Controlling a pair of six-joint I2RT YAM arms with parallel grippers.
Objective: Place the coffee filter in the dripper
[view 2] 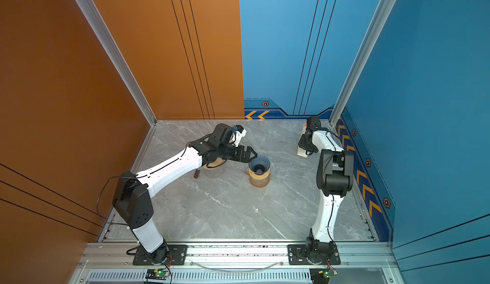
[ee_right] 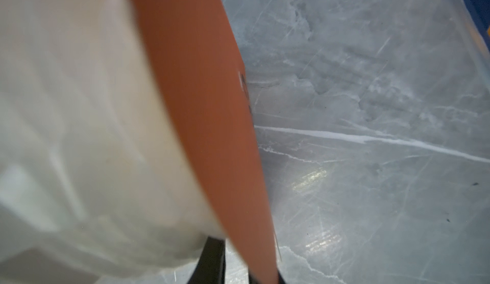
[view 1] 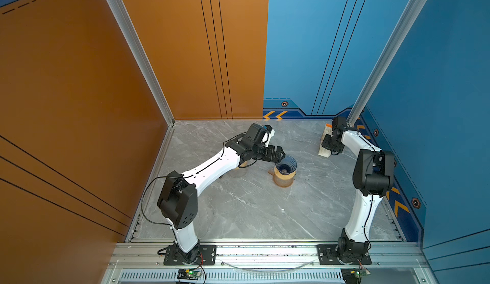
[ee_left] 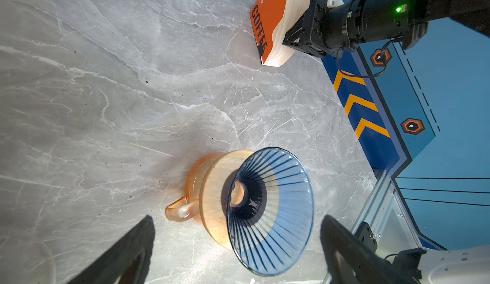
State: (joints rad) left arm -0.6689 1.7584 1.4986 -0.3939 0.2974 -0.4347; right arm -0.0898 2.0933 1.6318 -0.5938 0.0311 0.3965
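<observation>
My left gripper hangs wide open beside the blue dripper, which sits on its amber carafe. My right gripper is slightly open at the orange-faced filter pack near the back corner. That wrist's view is blurred and I can't make out single filters in it.

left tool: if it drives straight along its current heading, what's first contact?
Likely the blue dripper on the amber server: it sits straight ahead of the open left tool. Depth is unclear; it may skim the rim.
</observation>
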